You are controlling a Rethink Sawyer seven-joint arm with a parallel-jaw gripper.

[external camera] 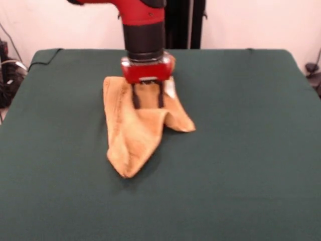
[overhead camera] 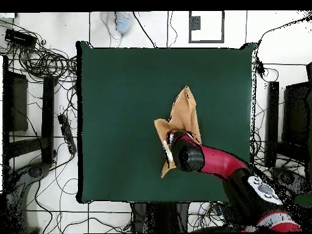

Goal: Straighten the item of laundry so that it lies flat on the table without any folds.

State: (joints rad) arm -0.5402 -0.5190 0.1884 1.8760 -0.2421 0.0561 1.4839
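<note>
Here, towel (external camera: pixel 134 131) (bunched) runs lengthwise away from robot, end effector (external camera: pixel 148 103) fingers apart, straddling it.

Front camera: low across the dark green cloth-covered table (external camera: pixel 251 150), facing the red and black robot arm (external camera: pixel 143 30), fairly near. Overhead camera: high, straight down, robot base at bottom. Both share the tabletop.

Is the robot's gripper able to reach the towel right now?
Probably yes. The gripper already sits right on the towel, its two fingers standing apart and down against the cloth. Nothing else lies on the table to block it.
</note>
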